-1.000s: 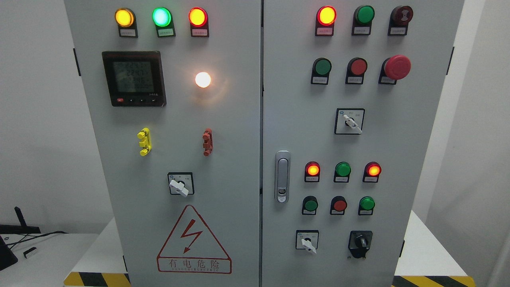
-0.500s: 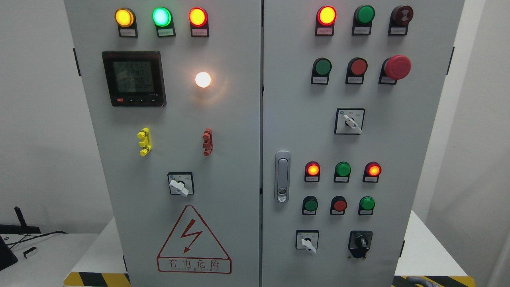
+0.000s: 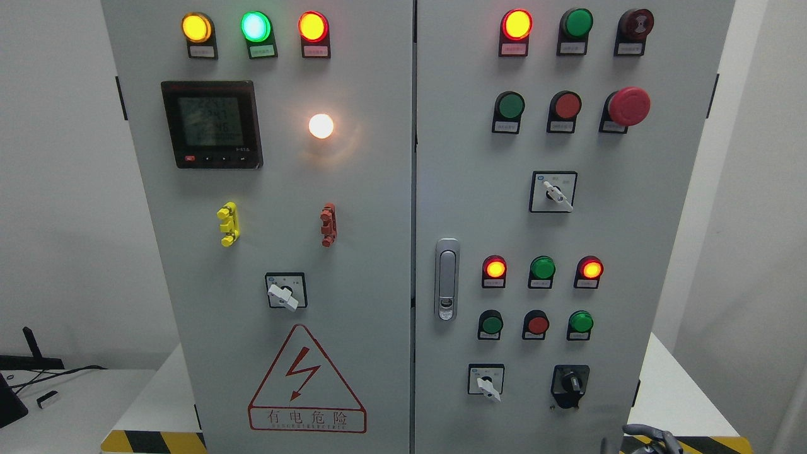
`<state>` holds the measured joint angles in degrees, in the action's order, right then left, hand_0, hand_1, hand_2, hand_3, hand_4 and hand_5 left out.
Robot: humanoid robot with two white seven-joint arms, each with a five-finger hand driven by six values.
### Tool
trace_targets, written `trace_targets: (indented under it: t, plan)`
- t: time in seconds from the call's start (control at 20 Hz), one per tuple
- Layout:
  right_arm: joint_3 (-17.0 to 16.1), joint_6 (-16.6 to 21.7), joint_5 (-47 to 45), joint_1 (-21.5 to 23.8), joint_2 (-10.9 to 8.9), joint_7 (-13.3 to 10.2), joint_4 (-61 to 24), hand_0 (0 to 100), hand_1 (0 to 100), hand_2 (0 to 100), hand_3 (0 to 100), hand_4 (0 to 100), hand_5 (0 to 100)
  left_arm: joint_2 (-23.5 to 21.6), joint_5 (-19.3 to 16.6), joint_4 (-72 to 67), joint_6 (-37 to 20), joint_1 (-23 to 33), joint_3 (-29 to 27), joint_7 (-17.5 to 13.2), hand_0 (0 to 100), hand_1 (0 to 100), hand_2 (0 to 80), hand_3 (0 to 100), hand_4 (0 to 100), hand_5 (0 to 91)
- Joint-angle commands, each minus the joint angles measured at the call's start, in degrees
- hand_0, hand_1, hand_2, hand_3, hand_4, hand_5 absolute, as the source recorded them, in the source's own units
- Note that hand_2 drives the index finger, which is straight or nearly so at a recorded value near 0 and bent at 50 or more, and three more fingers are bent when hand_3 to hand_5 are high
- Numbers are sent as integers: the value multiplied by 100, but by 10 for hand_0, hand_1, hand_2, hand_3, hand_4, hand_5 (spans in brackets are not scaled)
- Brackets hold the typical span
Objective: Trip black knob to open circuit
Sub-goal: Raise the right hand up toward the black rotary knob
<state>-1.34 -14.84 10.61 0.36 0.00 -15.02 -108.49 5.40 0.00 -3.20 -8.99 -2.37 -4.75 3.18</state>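
**A:** Black knob (image 3: 570,382), the small rotary switch on a black square plate — where does it sit?

**B:** Low on the right door of the tall grey steel cabinet (image 3: 378,208), in the bottom row, to the right of a white-handled selector switch (image 3: 486,381).

**A:** And the hand?

**B:** Only the dark grey tips of the right hand (image 3: 649,438) show, at the bottom edge, below and to the right of the knob and apart from it. I cannot tell whether its fingers are spread or curled.

**A:** What lies just above the knob?

**B:** A row of three round push buttons, green, red, green, with the last green one (image 3: 580,322) nearest above it. Over those, three round lamps; the outer two glow red-orange.

**A:** Further out?

**B:** A silver door latch (image 3: 446,279) by the seam between the doors. On the left door, a red triangular lightning warning sign (image 3: 307,381) and a black square digital meter (image 3: 211,124). The cabinet stands on a white table (image 3: 668,391) edged with yellow and black stripes.
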Motion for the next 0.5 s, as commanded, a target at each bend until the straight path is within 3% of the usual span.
trace_targets:
  t: [0.0, 0.45]
  plan:
    - [20, -98, -6, -291, 70, 16, 390, 336, 761, 425, 793, 884, 993, -4, -176, 3, 3, 0, 0, -2, 120, 389, 0, 0, 0, 0]
    - [20, -107, -24, -493, 79, 16, 566, 317, 761, 425, 791, 886, 993, -4, -176, -6, 3, 0, 0, -2, 120, 389, 0, 0, 0, 0]
